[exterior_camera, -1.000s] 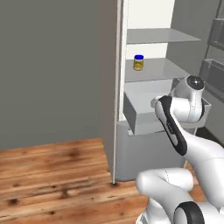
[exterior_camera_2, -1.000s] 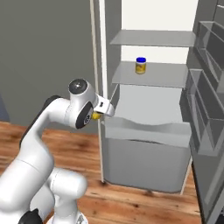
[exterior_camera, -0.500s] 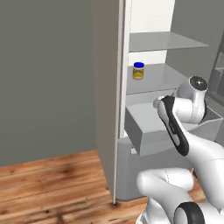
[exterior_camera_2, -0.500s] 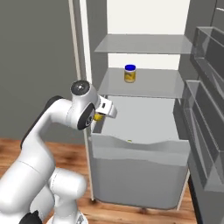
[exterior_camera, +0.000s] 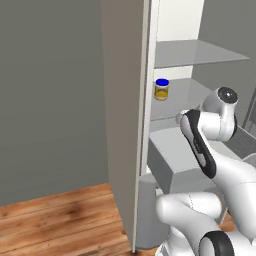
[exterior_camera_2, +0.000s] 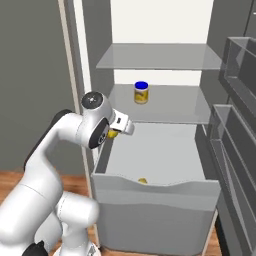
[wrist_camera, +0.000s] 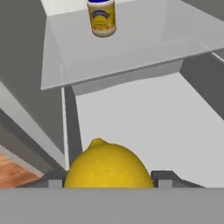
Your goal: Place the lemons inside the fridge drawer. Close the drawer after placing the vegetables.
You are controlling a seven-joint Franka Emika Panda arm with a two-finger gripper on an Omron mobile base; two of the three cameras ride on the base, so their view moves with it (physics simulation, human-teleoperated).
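Two lemons belong to this task. One lemon [wrist_camera: 108, 165] sits between the gripper's fingertips in the hand view, with its nippled end pointing away from the hand. A second lemon [exterior_camera_2: 142, 180] lies on the floor of the fridge drawer [exterior_camera_2: 155, 195], just behind the front panel.

The gripper [exterior_camera_2: 116, 133] is closed on the held lemon across its widest part; the jaws stand on either side of the fruit with no visible gap. In the right base view the gripper hangs above the rear left corner of the open drawer.

Handling judgement: the fruit is light, firm and rounded, with a waxy rind that is likely to slip under a loose or off-centre grip. Hold it across the middle, not at the tapered ends. Once released it is likely to roll on the smooth drawer floor, so a low release point is advisable.

The drawer is pulled fully out below the lowest translucent shelf [exterior_camera_2: 160, 104]. A blue-lidded yellow jar [exterior_camera_2: 141, 92] stands on that shelf, well clear of the gripper. The fridge door [exterior_camera_2: 237, 130] stands open to the right, its bins close to the drawer's right edge. The drawer remains to be closed.
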